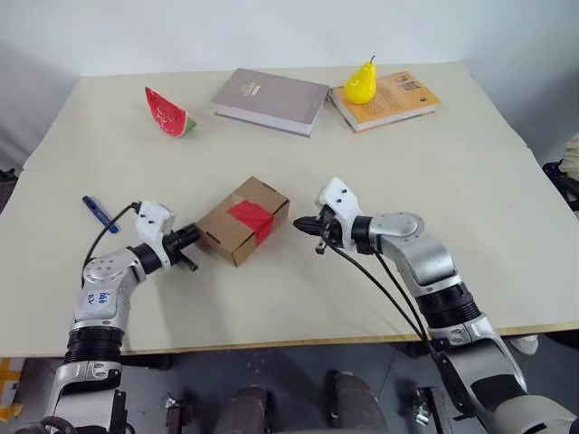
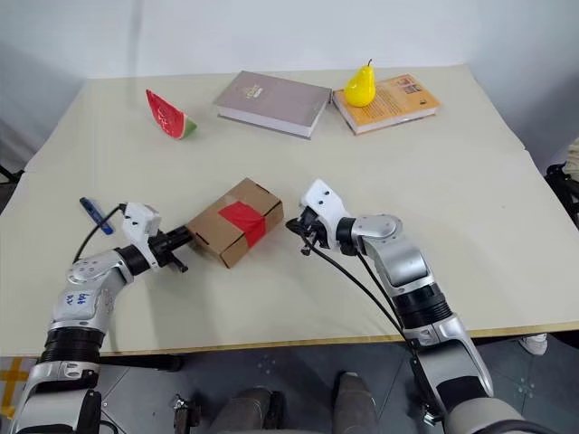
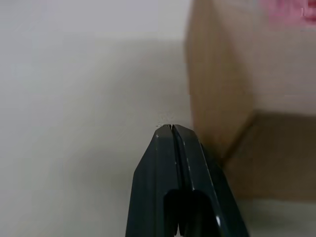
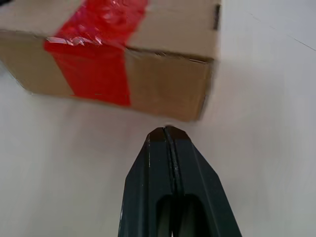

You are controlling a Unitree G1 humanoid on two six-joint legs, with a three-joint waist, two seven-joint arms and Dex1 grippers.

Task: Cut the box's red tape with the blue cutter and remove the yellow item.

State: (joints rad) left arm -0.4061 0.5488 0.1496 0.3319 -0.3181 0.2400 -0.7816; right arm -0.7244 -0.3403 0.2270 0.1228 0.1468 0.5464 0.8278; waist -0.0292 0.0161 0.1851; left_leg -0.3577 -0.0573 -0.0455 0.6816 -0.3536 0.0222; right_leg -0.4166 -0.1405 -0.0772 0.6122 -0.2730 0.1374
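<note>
The left gripper (image 1: 194, 239) has its two black fingers (image 3: 170, 163) pressed flat together with nothing between them, its tip just beside the near left end of the small brown cardboard box (image 1: 242, 220); whether it touches the cardboard cannot be told. The right gripper (image 1: 302, 223) is likewise pinched fully closed and empty, pointing at the box's right end from a short way off, with bare tabletop showing between its tip and the carton in the right wrist view.

The box lies near the middle of the pale beige table (image 1: 434, 181), between the two grippers, turned at an angle. A wide strip of glossy red tape (image 1: 251, 218) runs over its top and down one long side (the film looks wrinkled on top). The box's flaps are down.

The slim blue pen-like cutter (image 1: 100, 214) lies on the table well to the left of the box, beyond the left arm, apart from both grippers.

Along the far edge sit a red watermelon slice (image 1: 168, 114), a grey book (image 1: 271, 100), and an orange book (image 1: 398, 98) with a yellow pear (image 1: 361, 84) standing on it.
</note>
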